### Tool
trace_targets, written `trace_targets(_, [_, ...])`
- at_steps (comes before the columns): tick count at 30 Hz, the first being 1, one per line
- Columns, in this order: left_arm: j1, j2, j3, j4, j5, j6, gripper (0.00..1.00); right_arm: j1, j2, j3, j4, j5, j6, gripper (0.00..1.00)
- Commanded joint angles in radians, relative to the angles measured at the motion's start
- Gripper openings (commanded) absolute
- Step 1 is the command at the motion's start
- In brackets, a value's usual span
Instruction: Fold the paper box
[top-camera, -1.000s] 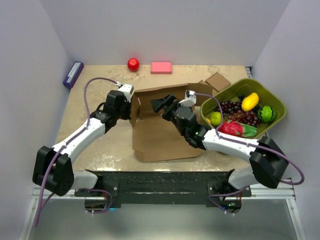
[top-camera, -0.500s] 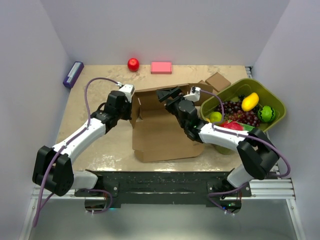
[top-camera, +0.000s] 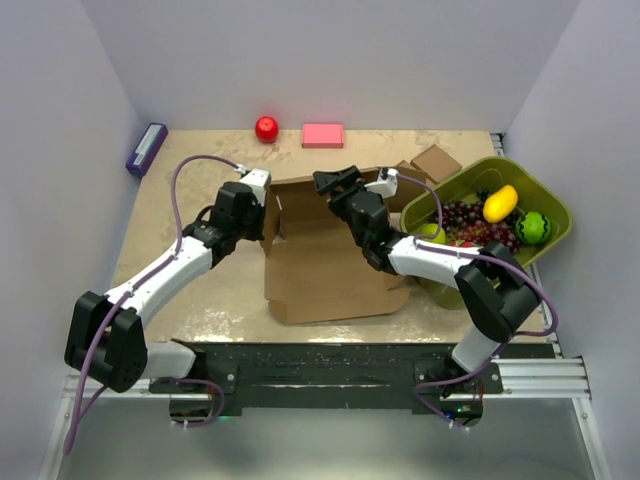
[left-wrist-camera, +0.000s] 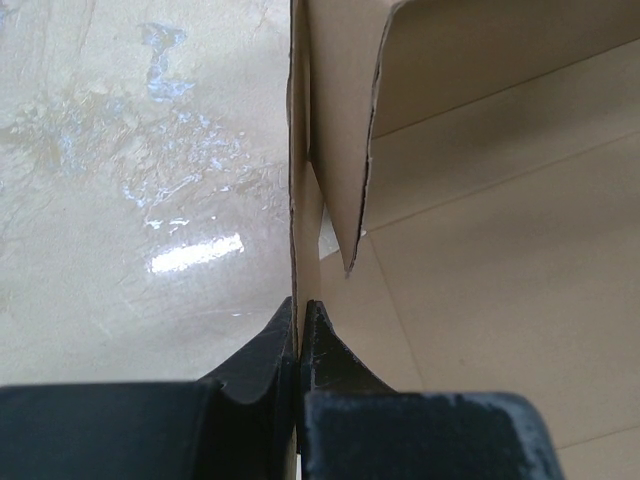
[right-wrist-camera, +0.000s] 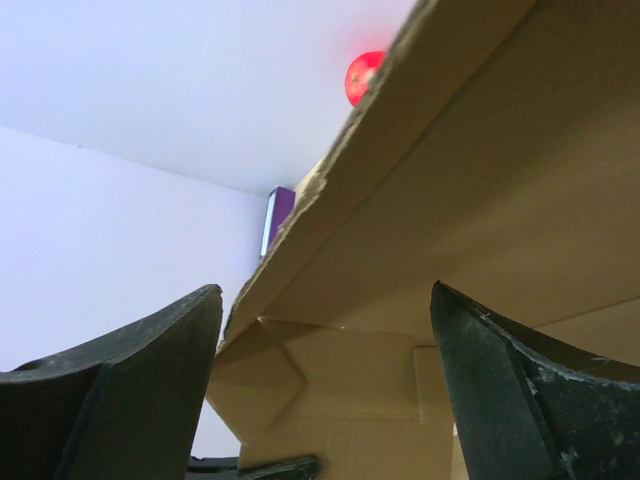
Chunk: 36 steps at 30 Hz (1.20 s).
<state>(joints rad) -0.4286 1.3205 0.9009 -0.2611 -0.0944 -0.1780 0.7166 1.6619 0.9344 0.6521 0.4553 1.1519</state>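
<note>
Two walls of the box (top-camera: 335, 265) stand raised in the top view, its left one and its far one, with the base flat on the table (top-camera: 220, 300). The left gripper (top-camera: 264, 217) sits at the box's left wall. The right gripper (top-camera: 333, 183) reaches across the box to the top edge of its far wall. A bin (top-camera: 535, 185) of fruit lies just right of the box, and a ball (top-camera: 266, 128) lies well beyond it. From here I cannot tell how either pincer stands.

The left wrist view settles one. The left gripper (left-wrist-camera: 299, 318) is clenched on the edge of the box's (left-wrist-camera: 480, 200) upright left wall. A loose tab (left-wrist-camera: 340, 150) hangs just inside that wall, which is hardly seen from above. That clamp should hold firm, so the wall does not splay.

The right wrist view settles the other. The right gripper (right-wrist-camera: 325, 295) is released and spread wide, and the rim of the box's (right-wrist-camera: 480, 160) far wall runs between its fingers (right-wrist-camera: 140, 370), seemingly apart from both. The ball (right-wrist-camera: 362, 75) shows beyond that rim.

The step looks like folding the far wall in over the tab. The right gripper would do best to close squarely on the rim, then roll it along the crease rather than tug, with the tab tucked inside first.
</note>
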Motion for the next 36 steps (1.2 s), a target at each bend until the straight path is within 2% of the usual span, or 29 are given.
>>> trace_targets(1, [-0.016,-0.012,-0.005,-0.018,0.019,0.028,0.0,-0.008,0.009,0.027,0.021,0.046,0.005,0.86])
trace_targets(8, [-0.016,-0.017,-0.005,-0.004,0.039,0.038,0.0,-0.009,0.015,-0.003,0.021,0.054,0.012,0.62])
trace_targets(14, [-0.016,-0.069,-0.043,0.077,0.148,0.061,0.0,-0.013,0.018,-0.022,0.034,0.057,0.023,0.51])
trace_targets(22, [-0.016,-0.049,-0.042,0.08,0.26,0.083,0.0,-0.019,0.006,-0.034,0.037,0.059,0.02,0.37])
trace_targets(25, [-0.015,-0.049,-0.043,0.082,0.271,0.084,0.06,-0.02,0.004,-0.048,0.043,0.059,0.026,0.31])
trace_targets(30, [-0.004,-0.052,-0.042,0.085,0.28,0.095,0.28,-0.023,0.012,-0.058,0.047,0.046,0.034,0.25])
trace_targets(33, [0.016,-0.066,-0.048,0.095,0.288,0.12,0.51,-0.023,0.013,-0.063,0.047,0.045,0.037,0.24])
trace_targets(34, [0.025,-0.07,-0.053,0.103,0.289,0.135,0.64,-0.023,0.015,-0.065,0.049,0.045,0.038,0.24])
trace_targets(36, [0.05,-0.09,-0.059,0.111,0.297,0.147,0.72,-0.025,0.015,-0.066,0.046,0.043,0.037,0.24])
